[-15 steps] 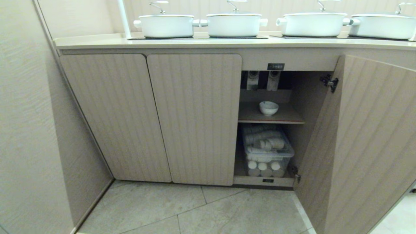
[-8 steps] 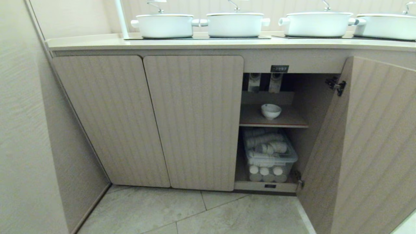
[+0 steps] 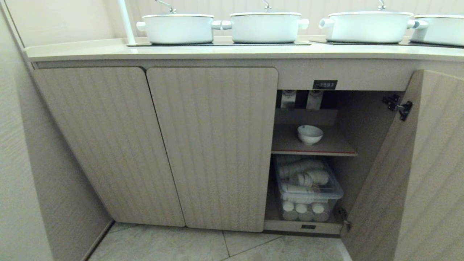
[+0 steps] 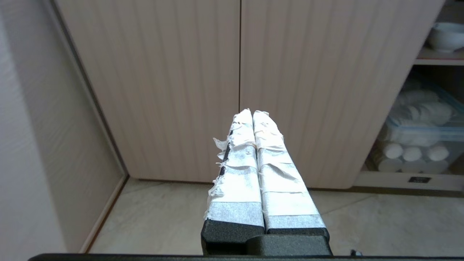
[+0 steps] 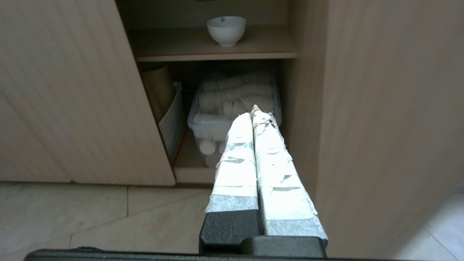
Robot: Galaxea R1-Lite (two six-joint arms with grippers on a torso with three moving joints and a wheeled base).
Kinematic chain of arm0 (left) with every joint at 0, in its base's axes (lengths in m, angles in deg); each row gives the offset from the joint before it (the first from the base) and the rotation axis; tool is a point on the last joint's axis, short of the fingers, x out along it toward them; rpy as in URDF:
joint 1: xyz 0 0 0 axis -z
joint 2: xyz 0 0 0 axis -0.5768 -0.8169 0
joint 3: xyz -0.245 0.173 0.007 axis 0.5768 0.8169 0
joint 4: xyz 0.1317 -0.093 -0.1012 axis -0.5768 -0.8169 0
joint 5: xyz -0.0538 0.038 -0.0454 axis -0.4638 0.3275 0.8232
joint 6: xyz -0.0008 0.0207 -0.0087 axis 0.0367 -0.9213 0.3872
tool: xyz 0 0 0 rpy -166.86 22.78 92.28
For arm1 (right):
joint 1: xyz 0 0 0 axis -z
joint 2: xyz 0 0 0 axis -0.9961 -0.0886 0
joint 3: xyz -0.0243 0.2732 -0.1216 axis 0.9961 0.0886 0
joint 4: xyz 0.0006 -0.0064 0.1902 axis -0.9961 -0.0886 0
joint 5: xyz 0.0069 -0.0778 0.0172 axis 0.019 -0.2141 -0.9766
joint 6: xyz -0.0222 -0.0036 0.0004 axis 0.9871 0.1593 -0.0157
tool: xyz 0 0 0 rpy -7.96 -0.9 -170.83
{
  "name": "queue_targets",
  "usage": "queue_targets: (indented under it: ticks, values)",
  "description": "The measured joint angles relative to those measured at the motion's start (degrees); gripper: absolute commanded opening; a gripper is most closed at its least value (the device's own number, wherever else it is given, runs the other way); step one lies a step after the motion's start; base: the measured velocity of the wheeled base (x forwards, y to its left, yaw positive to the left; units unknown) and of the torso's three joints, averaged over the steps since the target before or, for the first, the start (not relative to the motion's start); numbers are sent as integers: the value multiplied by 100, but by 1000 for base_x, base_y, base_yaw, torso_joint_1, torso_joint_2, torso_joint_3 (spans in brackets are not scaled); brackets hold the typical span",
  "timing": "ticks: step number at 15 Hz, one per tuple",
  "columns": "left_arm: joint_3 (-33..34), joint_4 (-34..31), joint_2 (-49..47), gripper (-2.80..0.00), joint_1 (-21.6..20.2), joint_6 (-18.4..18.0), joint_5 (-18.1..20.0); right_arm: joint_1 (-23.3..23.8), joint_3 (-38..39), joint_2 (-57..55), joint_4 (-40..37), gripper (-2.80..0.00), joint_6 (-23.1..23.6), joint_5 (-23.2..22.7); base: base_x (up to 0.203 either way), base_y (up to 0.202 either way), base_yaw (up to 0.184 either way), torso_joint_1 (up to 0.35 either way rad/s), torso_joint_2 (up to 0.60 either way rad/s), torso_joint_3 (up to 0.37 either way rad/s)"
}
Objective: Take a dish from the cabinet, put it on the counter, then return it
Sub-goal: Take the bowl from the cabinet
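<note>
Beige counter (image 3: 232,54) across the top of the head view, long and smooth, black cooktop panels (image 3: 217,44) set into it. Four white lidded pots (image 3: 266,27) standing in a row on those panels. Below, light wood-grain cabinet (image 3: 212,145) with fluted, round-cornered doors: two on the left closed, rightmost door (image 3: 417,174) swung wide open toward the camera, black hinge (image 3: 398,106) showing on its inner edge. Small black label (image 3: 324,85) with white characters above the open bay. Grey tiled floor (image 3: 181,244) at the foot.

Inside the open bay, one inner shelf (image 3: 326,146), and on it the dish (image 3: 310,134): small white bowl, upright on its foot, alone, near the middle of the shelf. Same dish in the right wrist view (image 5: 226,30), and at the edge of the left wrist view (image 4: 447,36). Under the shelf, clear plastic bin (image 3: 308,190) packed with white cups or rolls lying on their sides; exact contents hard to tell. Beside it, seen only from the right wrist, white slatted basket (image 5: 170,121).

Neither arm in the head view. Left gripper (image 4: 252,113) clenched on nothing, taped fingers pressed together, facing the closed doors, well apart from them. Right gripper (image 5: 251,113) likewise clenched and empty, pointed into the open bay toward the bin, well short of the dish.
</note>
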Motion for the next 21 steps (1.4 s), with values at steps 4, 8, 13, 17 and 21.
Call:
queue_targets:
  ticks: [4, 8, 13, 17, 21]
  values:
    - [1, -2, 0, -280, 2, -2, 1, 0, 0, 0, 0, -280, -2, 0, 200, 0, 1, 3, 2, 4]
    - [0, -2, 0, -280, 2, -2, 2, 0, 0, 0, -2, -280, 0, 2, 196, 0, 1, 2, 2, 2]
    - [0, 0, 0, -280, 5, -5, 0, 2, 0, 0, -2, -280, -1, 1, 38, 0, 2, 2, 1, -1]
    - [0, 0, 0, -280, 2, -5, -2, 0, 0, 0, -2, -280, 0, 2, 0, 0, 0, 0, 0, 0]
    - [2, 0, 0, -280, 2, -6, 2, 0, 0, 0, -2, -280, 0, -1, 0, 0, 0, 0, 0, 0]
